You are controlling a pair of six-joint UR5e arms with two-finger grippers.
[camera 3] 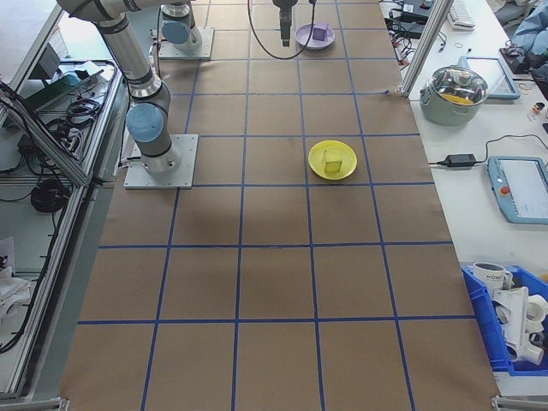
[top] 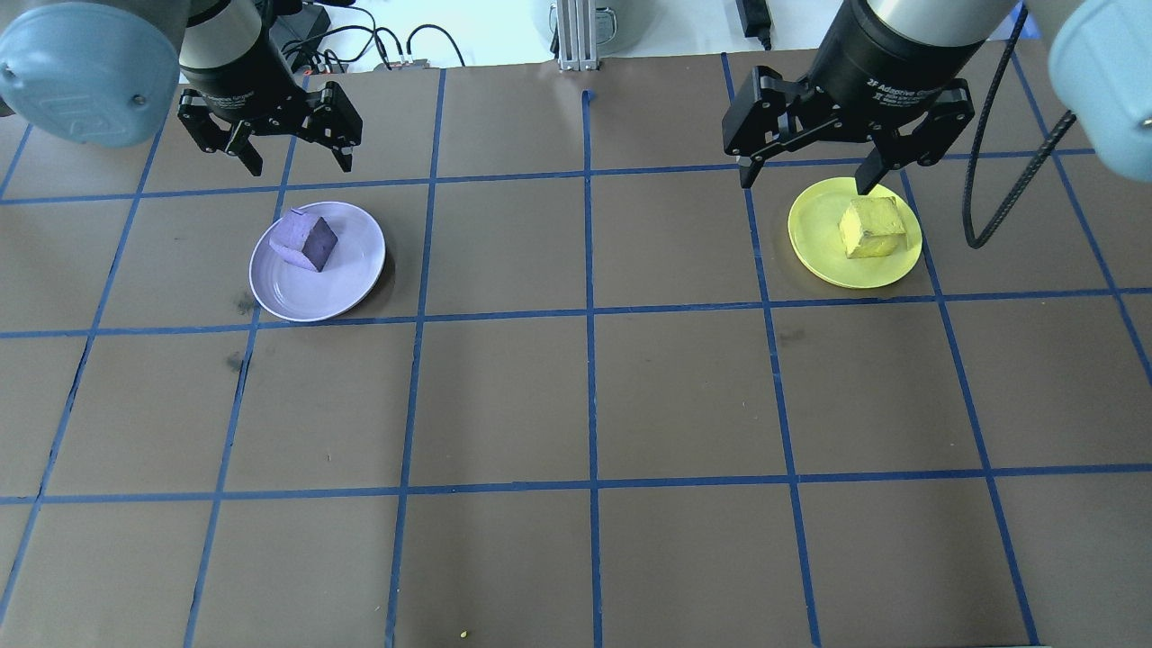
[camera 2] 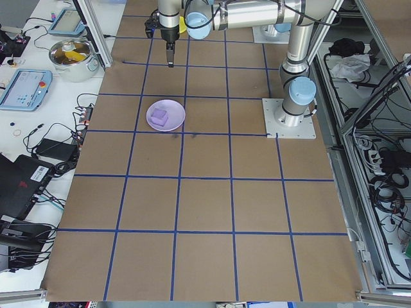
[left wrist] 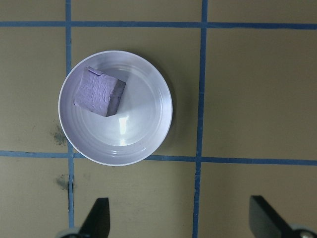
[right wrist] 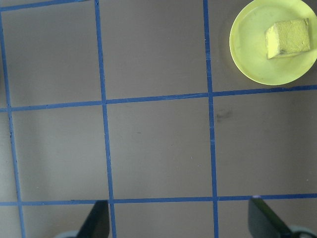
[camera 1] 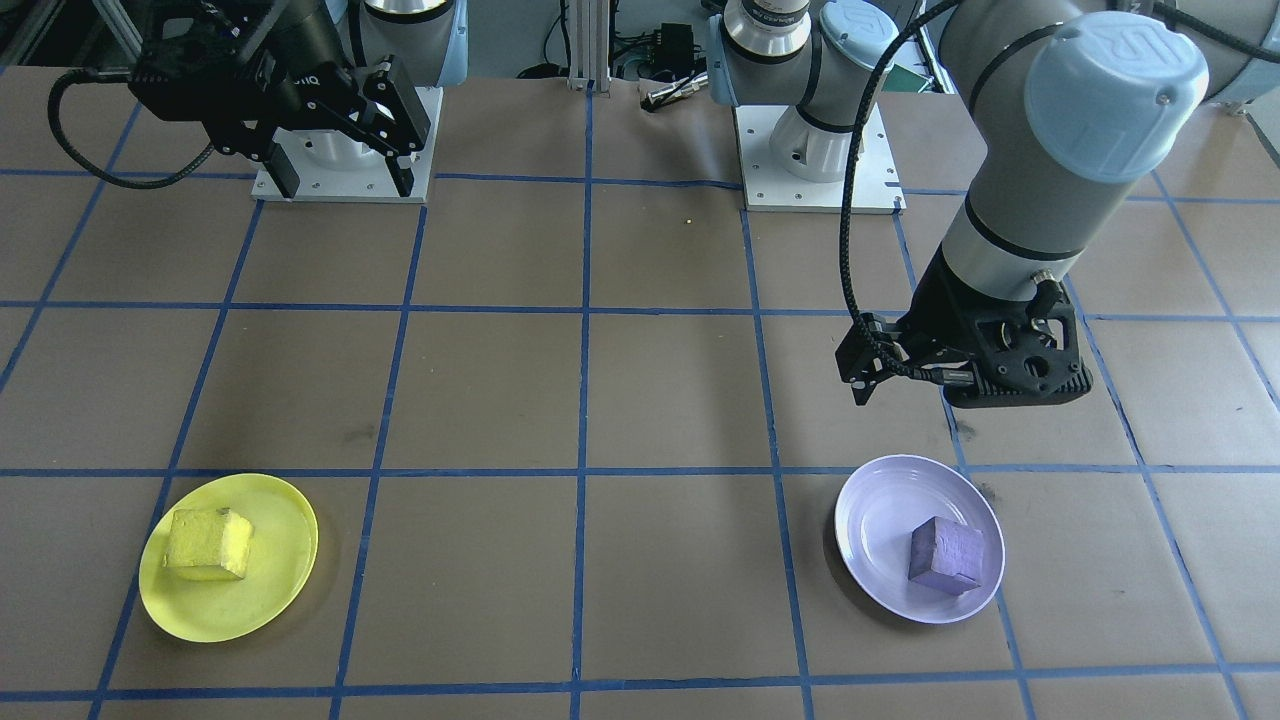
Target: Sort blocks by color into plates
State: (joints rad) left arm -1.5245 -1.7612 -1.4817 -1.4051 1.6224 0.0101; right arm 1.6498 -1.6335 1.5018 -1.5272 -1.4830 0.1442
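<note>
The pale purple block [top: 304, 239] lies tilted in the lavender plate [top: 315, 288], toward its far side. My left gripper [top: 297, 160] hangs open and empty above the plate's far edge, apart from it. In the left wrist view the purple block [left wrist: 99, 91] sits upper left in the lavender plate [left wrist: 138, 134], with the open fingertips [left wrist: 99, 215] low in the frame. The yellow block [top: 870, 228] rests in the yellow plate [top: 819, 234]. My right gripper [top: 807, 178] is open and empty, raised off to one side of that plate. The right wrist view has the yellow plate [right wrist: 247, 49] at top right.
Brown paper with a blue tape grid covers the table. The two arm base plates [camera 1: 345, 170] [camera 1: 820, 170] stand at the robot's side. A bench beside the table carries a pot [camera 2: 74, 54] and tablets, and a blue bin [camera 3: 514, 325] sits near one end.
</note>
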